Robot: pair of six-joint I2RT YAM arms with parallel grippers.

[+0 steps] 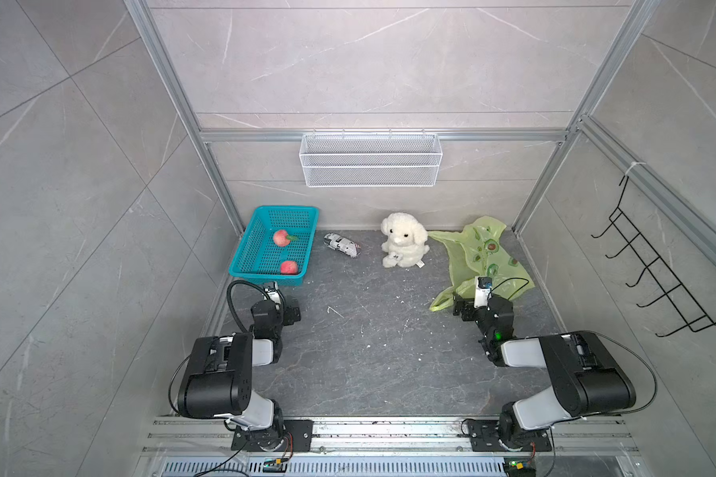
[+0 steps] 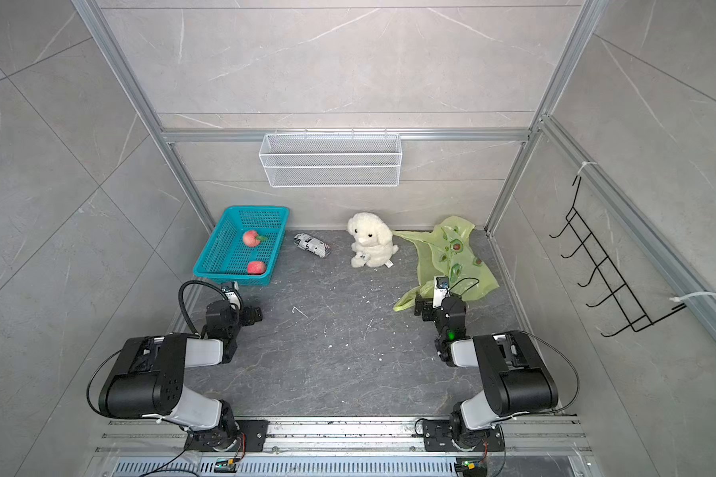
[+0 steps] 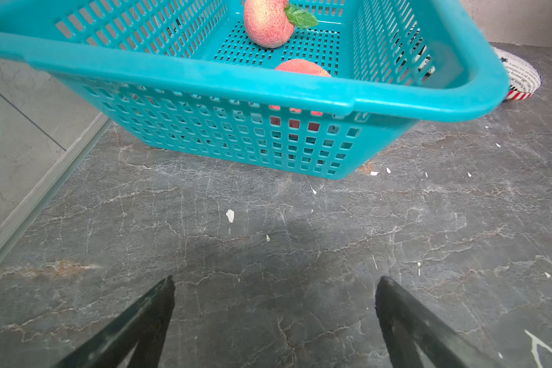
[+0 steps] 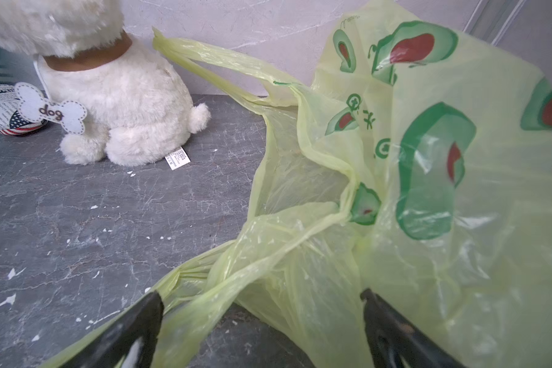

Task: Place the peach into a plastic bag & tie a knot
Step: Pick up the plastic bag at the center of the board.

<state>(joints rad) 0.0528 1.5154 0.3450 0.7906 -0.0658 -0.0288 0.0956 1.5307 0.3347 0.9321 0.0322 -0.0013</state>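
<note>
Yellow-green film of the plastic bag (image 4: 427, 255) lies crumpled on the dark stone-pattern tabletop (image 3: 268, 223), directly ahead of the right gripper (image 4: 260, 296) and reaching in between its fingers. Those fingers stand spread wide. A fold of the bag and the near handle loop (image 4: 188, 277) lie in the gap, with nothing pinched. The far handle loop (image 4: 211, 60) stretches out beyond the fingers toward the plush dog (image 4: 125, 105), which sits farther out, on the left arm's side, just beside the bag. The left gripper (image 3: 276, 285) has its fingers fully apart as well, with only bare tabletop between them. Ahead of these fingers, and clear of them, stands a teal perforated basket (image 3: 236, 89). It holds two fruits: the nearer peach (image 3: 301, 67) is just behind the basket's near wall, and the farther peach (image 3: 268, 24), which has a green leaf, is toward the far wall. In both top views the peaches are in the basket, well apart from the bag.
</note>
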